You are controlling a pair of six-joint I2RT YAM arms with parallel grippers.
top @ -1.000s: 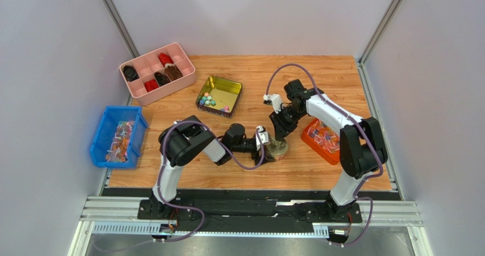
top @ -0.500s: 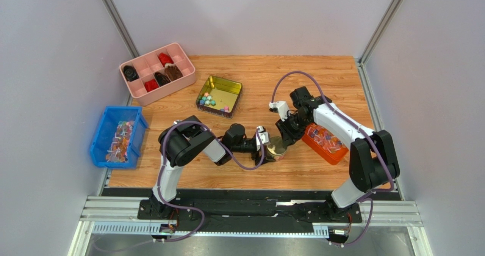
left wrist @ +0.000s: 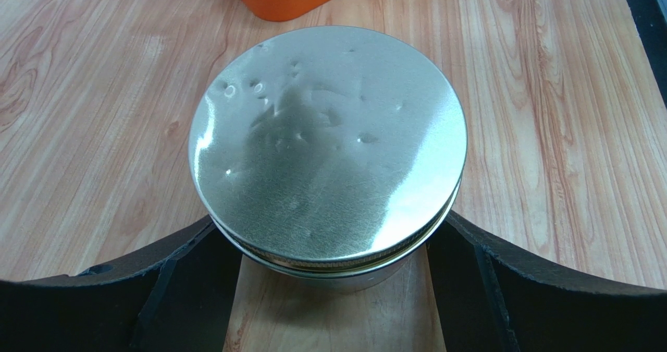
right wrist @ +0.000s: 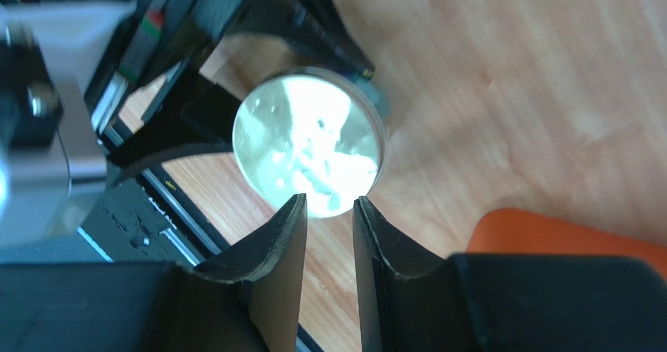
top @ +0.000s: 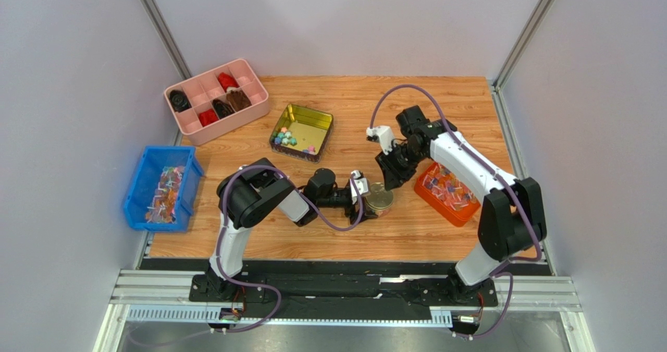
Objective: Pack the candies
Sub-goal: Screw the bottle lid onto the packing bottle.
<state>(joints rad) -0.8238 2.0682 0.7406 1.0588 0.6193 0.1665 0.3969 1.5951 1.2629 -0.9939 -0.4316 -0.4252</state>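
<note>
The candies (top: 291,140), small pastel stars, lie in an open square gold tin (top: 302,131) at the middle back. A round silver tin (top: 380,199) with its lid on stands at the front middle. It fills the left wrist view (left wrist: 329,145). My left gripper (top: 366,199) lies low on the table, and its two fingers press the tin's sides (left wrist: 330,238). My right gripper (top: 389,177) hovers just above and behind the round tin. Its jaws stand a narrow gap apart with nothing between them (right wrist: 329,203), and the lid (right wrist: 309,142) shines beyond.
A pink divided tray (top: 217,100) with dark red and brown pieces stands at the back left. A blue bin (top: 163,188) of twist-wrapped sweets hangs off the left edge. An orange bin (top: 446,192) of wrapped sweets stands right of the round tin, under the right arm.
My right gripper rose a little and moved slightly to the right. The left gripper and the tin shifted slightly away from the front edge.
</note>
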